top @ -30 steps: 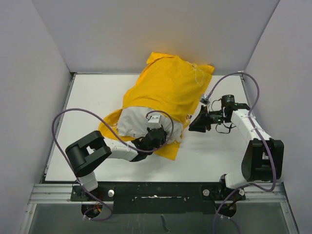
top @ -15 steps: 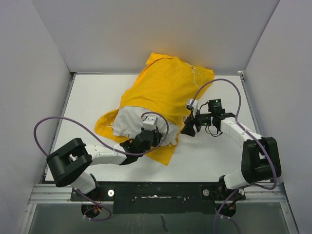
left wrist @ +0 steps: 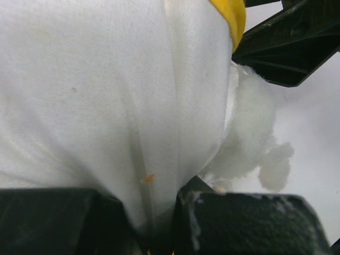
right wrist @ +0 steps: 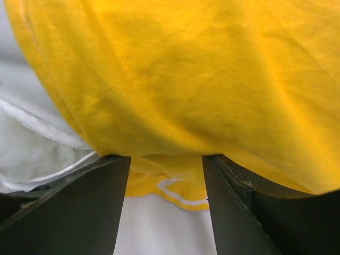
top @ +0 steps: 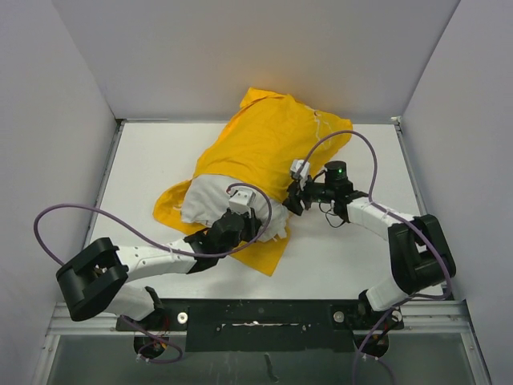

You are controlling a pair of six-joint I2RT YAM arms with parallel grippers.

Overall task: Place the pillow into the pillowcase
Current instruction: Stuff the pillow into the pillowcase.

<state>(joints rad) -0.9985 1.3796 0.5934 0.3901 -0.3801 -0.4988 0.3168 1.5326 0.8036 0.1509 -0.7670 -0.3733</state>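
Note:
The yellow pillowcase [top: 272,144] lies bunched across the middle of the table. The white pillow [top: 210,200] sticks out of its near-left mouth. My left gripper [top: 243,220] is shut on a fold of the pillow [left wrist: 106,95]; in the left wrist view the white cloth runs down between the black fingers [left wrist: 239,223], with loose stuffing [left wrist: 249,143] beside them. My right gripper [top: 292,200] is at the pillowcase's right edge, jaws apart. Yellow cloth [right wrist: 186,69] drapes over its fingertips [right wrist: 79,196], and a hem hangs in the gap.
White table surface [top: 144,160] lies on the left and the near right [top: 345,257]. Grey walls [top: 64,120] close in the left, back and right. Purple cables [top: 72,216] loop from both arms. The metal base rail [top: 256,321] runs along the near edge.
My right gripper has moved left up to the pillowcase's edge and its jaws have widened. My left arm has stretched out flatter; its gripper, the pillow and the near yellow flap have shifted slightly left.

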